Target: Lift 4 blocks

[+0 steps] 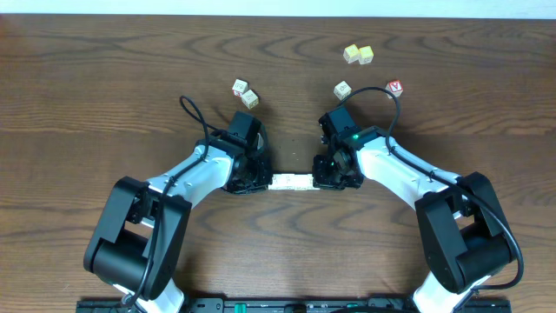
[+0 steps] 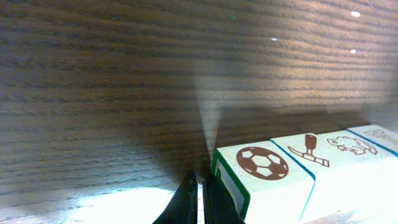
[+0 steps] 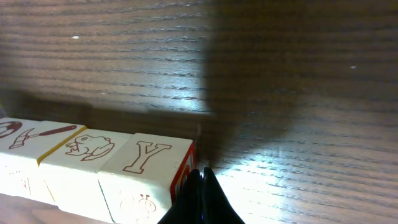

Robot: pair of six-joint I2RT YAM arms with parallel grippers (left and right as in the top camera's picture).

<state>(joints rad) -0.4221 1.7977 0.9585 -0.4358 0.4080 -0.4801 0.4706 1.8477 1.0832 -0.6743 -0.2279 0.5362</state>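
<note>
Blocks: four pale picture cubes, butted face to face in one straight row that spans the gap between the left gripper and the right gripper. Left gripper: jaws closed together with nothing between them, tips against the green-edged football block at its end of the row. Right gripper: likewise closed and empty, tips against the red-edged Y block at the opposite end. Whether the row rests on the table or hangs clear cannot be told. Loose items beyond the grippers: pair of pale cubes ahead of the left; single pale cube and red-lettered cube ahead of the right; two yellow cubes farther out.
</note>
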